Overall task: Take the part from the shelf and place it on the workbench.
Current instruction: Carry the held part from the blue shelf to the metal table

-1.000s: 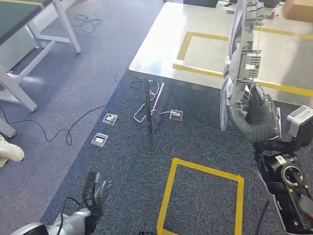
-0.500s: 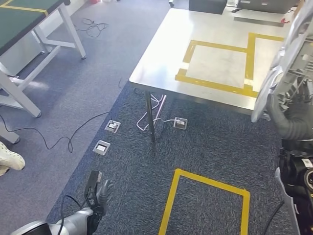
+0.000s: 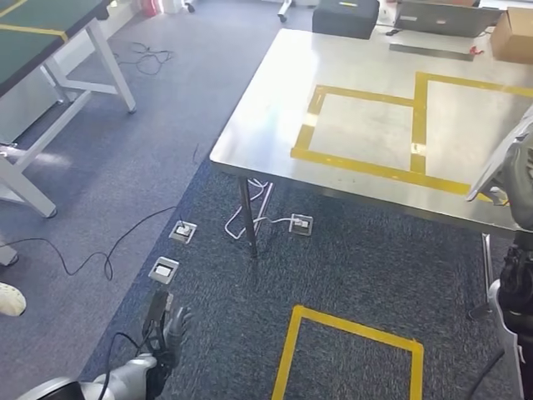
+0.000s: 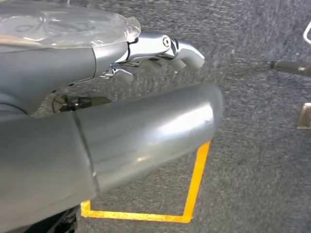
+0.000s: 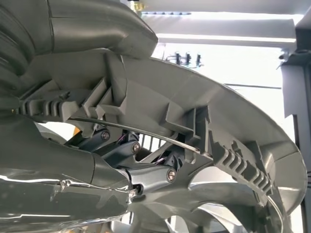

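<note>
Part: the grey ribbed moulded plastic part (image 5: 205, 126) is in the right hand's grasp, at the scene's right edge, over the near right edge of the workbench.
Right hand: the right hand (image 5: 110, 160) has its dark fingers wrapped around the part's ribs; in the head view it shows at the right border (image 3: 520, 179).
Left hand: the left hand (image 3: 168, 329) hangs low at the near left above the carpet, holding nothing, fingers loosely spread.
Workbench: the shiny steel workbench with yellow tape rectangles (image 3: 283, 108) lies ahead and to the left of the held part.
Key relation: by my judgement, the part must travel left and farther in to reach the taped area; the right hand is the nearer one. Long axis: cannot tell.
</note>
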Robot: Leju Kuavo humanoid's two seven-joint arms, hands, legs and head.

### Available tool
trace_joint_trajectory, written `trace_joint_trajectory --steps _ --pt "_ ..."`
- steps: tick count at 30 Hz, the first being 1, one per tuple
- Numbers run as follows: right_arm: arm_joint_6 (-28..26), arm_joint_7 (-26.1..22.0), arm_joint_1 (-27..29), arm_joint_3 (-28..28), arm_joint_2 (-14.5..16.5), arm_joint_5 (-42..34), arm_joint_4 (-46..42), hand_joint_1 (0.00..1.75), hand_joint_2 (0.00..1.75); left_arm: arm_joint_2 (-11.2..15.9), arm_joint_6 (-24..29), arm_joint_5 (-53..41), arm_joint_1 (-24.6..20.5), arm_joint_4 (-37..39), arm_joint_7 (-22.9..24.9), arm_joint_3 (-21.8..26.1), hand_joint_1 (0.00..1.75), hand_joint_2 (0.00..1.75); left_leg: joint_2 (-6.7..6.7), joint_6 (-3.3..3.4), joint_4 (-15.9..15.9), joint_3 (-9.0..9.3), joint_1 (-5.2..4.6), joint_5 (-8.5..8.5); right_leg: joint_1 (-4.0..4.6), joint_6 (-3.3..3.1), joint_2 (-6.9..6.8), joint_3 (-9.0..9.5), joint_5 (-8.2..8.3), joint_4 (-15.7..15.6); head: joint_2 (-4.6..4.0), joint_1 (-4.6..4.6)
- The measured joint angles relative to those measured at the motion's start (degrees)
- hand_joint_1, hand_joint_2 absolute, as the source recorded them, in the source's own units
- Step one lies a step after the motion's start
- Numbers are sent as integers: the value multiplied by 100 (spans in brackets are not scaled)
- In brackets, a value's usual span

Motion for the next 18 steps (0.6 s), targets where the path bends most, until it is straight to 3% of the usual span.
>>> trace_joint_trajectory --steps 2,4,5,6,7,8,9,11,12,14,15,16,18 --pt "-21 42 25 -42 -34 23 -60 175 175 -10 -6 -4 -24 0 1 0 0 0 8 35 -4 132 5 -53 -22 40 -34 -302 -184 563 0 13" --pt "-40 70 53 -63 -80 40 -100 175 175 -17 -8 -4 -37 0 2 0 0 0 11 47 -3 252 6 -159 -40 74 -43 -774 -465 1300 0 17" --pt "-57 86 72 -67 -100 49 -108 175 175 -22 -9 -4 -34 0 2 -1 0 0 10 42 -3 327 9 -223 -56 97 -45 -958 -585 1502 0 18" --pt "-75 102 92 -69 -115 59 -111 175 175 -27 -10 -4 -28 0 2 -1 0 0 6 34 -3 419 13 -294 -78 121 -51 -1059 -633 1514 0 18" --pt "-94 119 109 -70 -125 67 -112 175 175 -34 -12 -4 -23 0 3 -1 0 0 0 21 -3 520 17 -370 -104 144 -58 -1071 -565 1335 0 20" --pt "-107 131 123 -72 -137 73 -112 175 175 -40 -13 -4 -20 0 3 -1 0 0 -5 2 -3 622 22 -448 -133 164 -67 -1019 -351 1007 0 23" --pt "-114 138 133 -73 -146 75 -111 175 175 -45 -13 -4 -23 1 4 -1 0 0 -7 -22 5 717 22 -529 -160 177 -79 -959 3 592 0 35" --pt "-117 142 149 -73 -169 83 -115 175 175 -46 -14 -4 -34 3 16 -1 0 0 -16 -91 8 850 13 -687 -166 140 -105 -844 528 13 0 53" --pt "-116 144 154 -75 -177 87 -126 175 175 -44 -15 -4 -45 4 23 -1 0 0 -16 -133 20 896 14 -735 -154 93 -107 -807 630 -114 0 54" --pt "-110 158 146 -76 -184 91 -153 175 175 -43 -16 -5 -67 4 31 -1 0 0 -7 -202 108 919 34 -758 -124 -17 -83 -687 569 -132 0 32" --pt "-107 166 136 -78 -185 91 -166 175 175 -49 -16 -5 -78 4 31 -1 0 0 -1 -227 295 840 48 -720 -124 -69 -80 -639 533 -137 0 23" --pt "-103 170 124 -77 -185 92 -178 175 175 -57 -16 -5 -86 4 32 -1 0 0 5 -246 599 657 57 -701 -119 -110 -75 -581 497 -139 0 8" --pt "-100 169 113 -77 -186 95 -199 175 175 -74 -16 -5 -87 4 32 -1 0 0 14 -278 1412 83 65 -807 -105 -171 -70 -463 388 -144 0 -23"
